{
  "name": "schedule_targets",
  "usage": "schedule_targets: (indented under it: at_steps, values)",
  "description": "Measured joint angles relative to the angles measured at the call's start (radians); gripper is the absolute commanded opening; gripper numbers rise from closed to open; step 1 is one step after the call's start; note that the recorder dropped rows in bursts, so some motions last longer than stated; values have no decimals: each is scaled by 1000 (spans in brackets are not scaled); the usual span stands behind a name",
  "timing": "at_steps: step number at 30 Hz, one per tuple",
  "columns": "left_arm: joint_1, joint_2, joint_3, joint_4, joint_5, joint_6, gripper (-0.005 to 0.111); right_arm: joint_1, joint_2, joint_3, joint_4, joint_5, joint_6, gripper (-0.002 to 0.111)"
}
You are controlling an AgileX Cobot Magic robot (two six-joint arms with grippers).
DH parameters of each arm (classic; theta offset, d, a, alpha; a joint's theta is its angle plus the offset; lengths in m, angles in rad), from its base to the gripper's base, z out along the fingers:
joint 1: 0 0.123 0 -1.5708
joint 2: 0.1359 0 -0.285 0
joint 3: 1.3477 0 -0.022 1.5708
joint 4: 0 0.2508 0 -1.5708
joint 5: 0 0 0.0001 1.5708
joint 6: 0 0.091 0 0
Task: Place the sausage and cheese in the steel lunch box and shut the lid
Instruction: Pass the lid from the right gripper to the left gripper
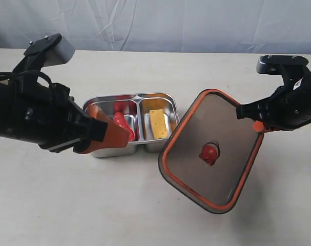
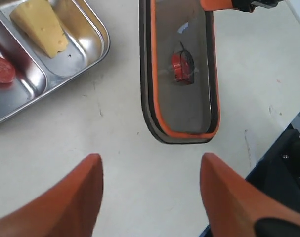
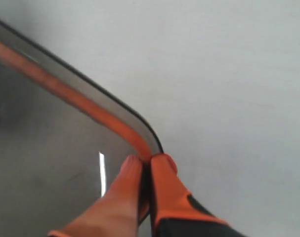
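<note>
Pale beige table (image 1: 145, 210), wrinkled light backdrop (image 1: 170, 25) behind. Shiny steel lunch box (image 1: 145, 96) uncovered, with glossy red sausage (image 1: 119, 121) in the larger compartment and holed yellow cheese (image 1: 158, 123) in the smaller. Smoky orange-rimmed lid (image 1: 224, 125) just beside it, edge pinched by right gripper (image 3: 149, 163). Left gripper (image 2: 150, 158) spread, empty.

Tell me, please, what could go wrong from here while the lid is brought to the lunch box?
1. The right hand pinches the lid only at one corner of its rim, so the lid could swing or slip out.
2. The left hand hangs open close to the steel lunch box. The lid might hit it unless it withdraws first.
</note>
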Motion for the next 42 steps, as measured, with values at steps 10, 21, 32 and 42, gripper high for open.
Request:
schedule_targets:
  at_steps: [10, 21, 32, 42]
  values:
    - [0, 0, 0, -16, -16, 22, 56, 0, -22, 0, 448, 37, -453, -1]
    - [0, 0, 0, -109, -32, 95, 56, 0, -22, 0, 630, 64, -610, -1]
    - [0, 0, 0, -198, -35, 166, 56, 0, -22, 0, 757, 104, -706, -1]
    - [0, 0, 0, -267, -18, 215, 56, 0, -24, 0, 779, 107, -722, -1]
